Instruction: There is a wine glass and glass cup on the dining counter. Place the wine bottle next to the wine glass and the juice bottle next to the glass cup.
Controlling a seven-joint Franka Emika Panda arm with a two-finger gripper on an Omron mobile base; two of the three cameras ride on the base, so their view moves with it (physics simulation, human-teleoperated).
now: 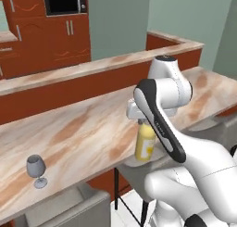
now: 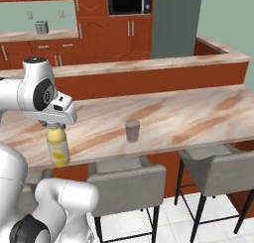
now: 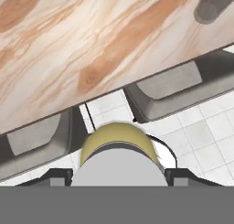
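So the gripper point(image 3: 119, 173) is pinching the juice bottle point(image 1: 145, 144) right at its grey-white cap, one fingertip on each side of it, and the yellow body is hanging straight down below the hand. Grabbing it by the top makes sense to me, since it's keeping the bottle upright and leaving the base free to be set down flat.

In the hand view the bottle is sitting over the stool seats point(image 3: 169, 88) and the tiled floor point(image 3: 205, 141), so it's hanging just off the near edge of the dining counter point(image 1: 83, 129) rather than over the tabletop. In the right base view its base looks to be near the level of that edge, but I can't tell whether there's enough height to clear it.

Going further in, the glass cup point(image 2: 132, 130) is standing upright on the marbled tabletop, off to the robot's right of the bottle and a bit in from the edge. That's the target, so I'm guessing the carry is heading that way and the bottle has to come in over the edge before it goes down beside the cup.

The wine glass point(image 1: 36, 170) is standing near the front edge, well apart on the left, with nothing beside it.

Behind all that are the raised ledge point(image 1: 92, 68) and the wooden cabinets point(image 1: 51, 36).
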